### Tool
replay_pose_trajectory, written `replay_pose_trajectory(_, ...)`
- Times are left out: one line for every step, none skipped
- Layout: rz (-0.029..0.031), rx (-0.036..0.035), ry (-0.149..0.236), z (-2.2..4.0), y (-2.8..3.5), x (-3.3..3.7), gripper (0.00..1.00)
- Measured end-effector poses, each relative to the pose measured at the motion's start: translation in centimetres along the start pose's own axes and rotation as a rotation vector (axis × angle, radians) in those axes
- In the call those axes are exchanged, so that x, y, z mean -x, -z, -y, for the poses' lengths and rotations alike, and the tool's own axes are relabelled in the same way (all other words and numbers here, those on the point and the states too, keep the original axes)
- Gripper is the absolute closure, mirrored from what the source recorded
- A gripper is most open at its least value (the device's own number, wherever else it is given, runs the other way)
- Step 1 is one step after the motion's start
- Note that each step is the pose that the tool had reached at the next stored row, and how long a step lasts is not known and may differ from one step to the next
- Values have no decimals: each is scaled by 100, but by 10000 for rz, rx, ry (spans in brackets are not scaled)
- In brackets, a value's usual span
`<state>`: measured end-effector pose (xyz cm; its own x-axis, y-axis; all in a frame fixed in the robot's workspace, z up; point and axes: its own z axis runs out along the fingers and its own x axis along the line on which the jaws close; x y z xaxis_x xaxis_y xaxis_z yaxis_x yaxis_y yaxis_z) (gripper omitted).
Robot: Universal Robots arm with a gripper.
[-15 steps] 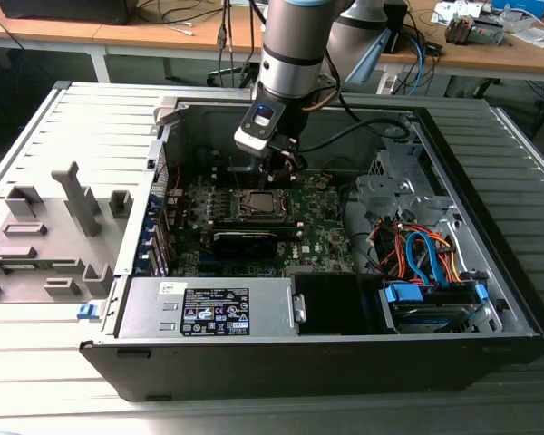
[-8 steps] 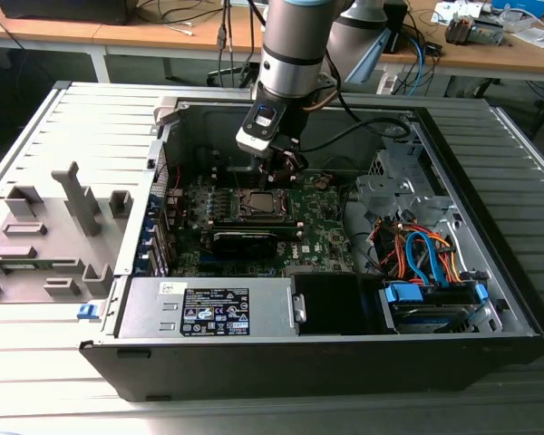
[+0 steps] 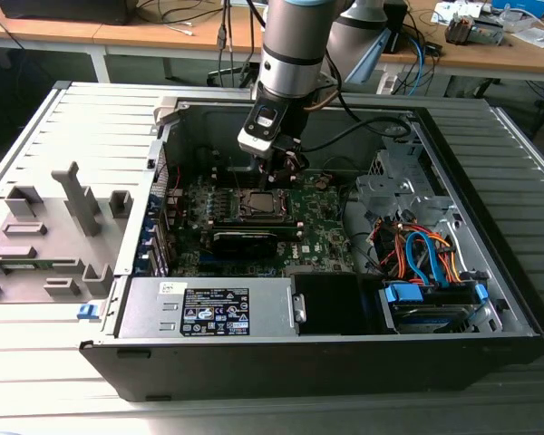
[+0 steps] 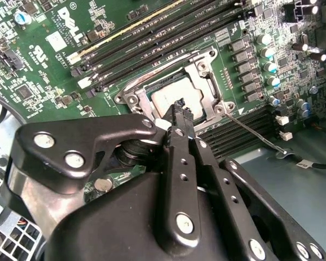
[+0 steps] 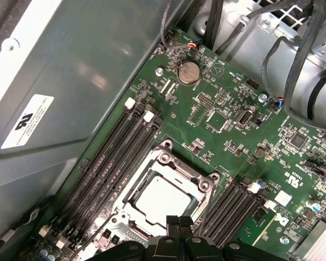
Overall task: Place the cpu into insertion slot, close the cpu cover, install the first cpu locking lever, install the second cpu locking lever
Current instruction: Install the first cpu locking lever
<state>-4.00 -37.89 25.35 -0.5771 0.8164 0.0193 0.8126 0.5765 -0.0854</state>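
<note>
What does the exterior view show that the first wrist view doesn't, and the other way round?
The exterior view takes in the grey robot arm, the whole open black computer case and blue and orange cables. The first wrist view brings out a round silver coin battery and a white label. Both show the small silvery-grey square cpu on the green circuit board.

We see an open PC case (image 3: 299, 362) lying on a slatted table (image 3: 36, 381). A power supply (image 3: 208, 308) sits along its near wall, with orange and blue cables (image 3: 422, 254) toward the exterior view's right. A grey fixture (image 3: 45, 231) sits outside, on that view's left. On the board: long black card (image 3: 254, 240), coin cell (image 5: 188, 72), memory slots (image 5: 106, 163).
</note>
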Motion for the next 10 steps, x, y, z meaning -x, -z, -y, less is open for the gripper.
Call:
replay_pose_trajectory(2, 0, 25, 0, 0, 0, 89)
replay_pose_trajectory(5, -1, 65, 0, 0, 0, 89)
replay_pose_trajectory(8, -1, 90, 0, 0, 0, 89)
replay_pose_trajectory(9, -2, 114, 0, 0, 0, 89)
replay_pose_trajectory(12, -3, 150, 0, 0, 0, 89)
replay_pose_trajectory(16, -4, 194, 0, 0, 0, 89)
replay_pose_trajectory(20, -4, 233, 0, 0, 0, 89)
replay_pose_trajectory(22, -4, 262, 0, 0, 0, 89)
replay_pose_trajectory(26, -5, 305, 0, 0, 0, 89)
replay_pose_trajectory(28, -6, 330, 0, 0, 0, 89)
